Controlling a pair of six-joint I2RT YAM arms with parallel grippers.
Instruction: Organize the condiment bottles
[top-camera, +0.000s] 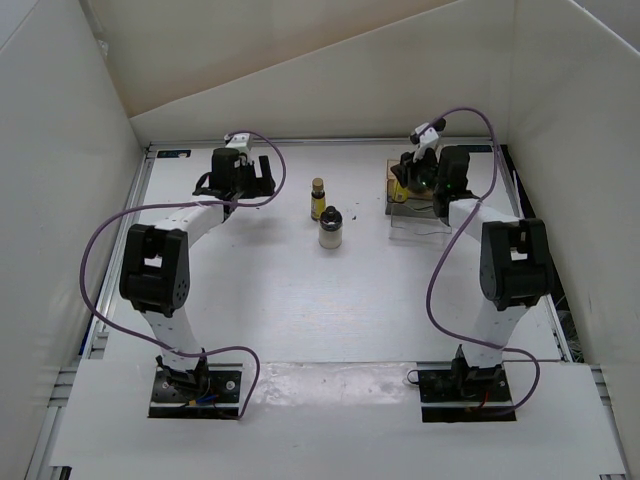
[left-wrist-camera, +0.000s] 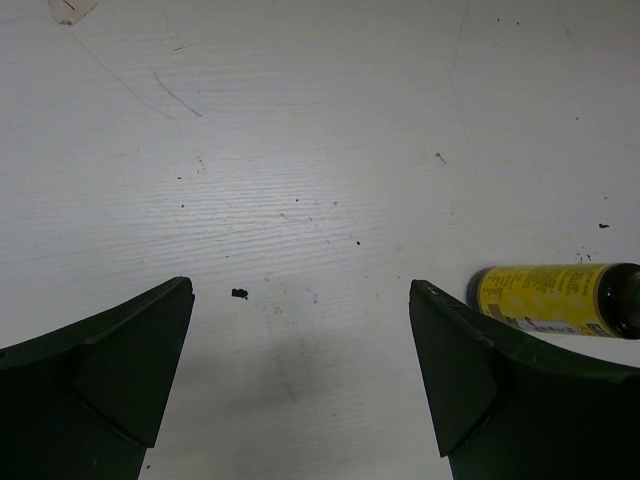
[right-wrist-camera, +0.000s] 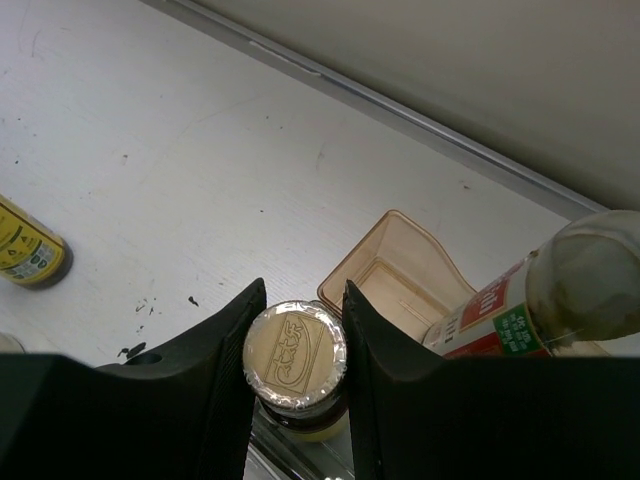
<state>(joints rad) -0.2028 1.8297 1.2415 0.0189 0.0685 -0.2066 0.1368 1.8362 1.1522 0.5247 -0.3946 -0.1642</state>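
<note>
**A:** What are the right fingers (right-wrist-camera: 225, 350) doing?

**B:** They stand narrow, clamped on either side of a tiny yellow bottle with a tan embossed cap (right-wrist-camera: 295, 352), gripping it just below the cap.

**A:** Where is that bottle?

**B:** At the corner of a clear, brownish rectangular plastic tray (right-wrist-camera: 385, 262), near the far right of the white surface (top-camera: 300, 300). I cannot tell if its base touches the tray.

**A:** Anything close by?

**B:** A taller clear bottle with a red label (right-wrist-camera: 500, 312) is just beside it, on the tray side. Its foot is hidden behind a finger.

**A:** And the left fingers (left-wrist-camera: 130, 365)?

**B:** They are spread wide above the bare surface, with nothing between them.

**A:** What is nearest to them?

**B:** A second tiny yellow bottle with a brown cap (left-wrist-camera: 545, 300) is just outside one finger, apart from it. From overhead it is around the middle of the surface, toward the far side.

**A:** The fourth bottle?

**B:** The squat whitish bottle with a dark cap (top-camera: 330, 228) stands just beside that one, on its near side, well apart from the tray.
</note>
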